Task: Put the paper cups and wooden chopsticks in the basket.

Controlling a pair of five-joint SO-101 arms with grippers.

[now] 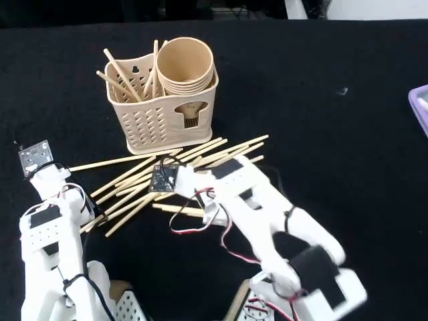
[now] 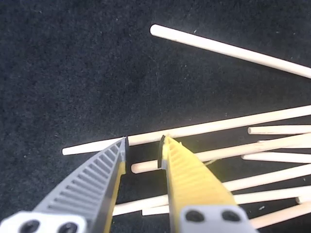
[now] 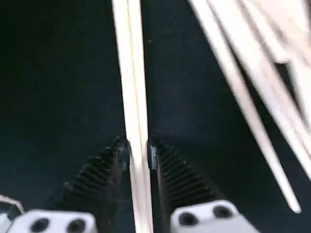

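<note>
Wood is what my right jaws have: they are closed on a chopstick pair (image 3: 131, 87), which passes between the tips and runs on both ways. I cannot tell whether it is off the counter (image 1: 334, 134). My left jaws stand slightly apart and hold nothing, their tips low over the near ends of the loose chopsticks (image 2: 214, 126). Both arms sit at the near side of the black counter, the left arm (image 1: 47, 227) by the near left, the right arm (image 1: 261, 207) stretched toward the middle. Just beyond them the loose sticks lie fanned and overlapping. I judge them light, stiff and smooth, apt to roll or pivot in a pinch. I would take a top stick near its middle, not one pinned under its neighbours. Farther off, just behind the pile, stands the basket (image 1: 157, 124), with the stowed chopsticks (image 1: 120, 70) leaning in one compartment and the paper cups (image 1: 186, 63) nested in the other. The cups look thin and crushable, but they are already in. Open counter lies right of the basket, and a purple object (image 1: 420, 107) sits at the far right edge, well apart.
</note>
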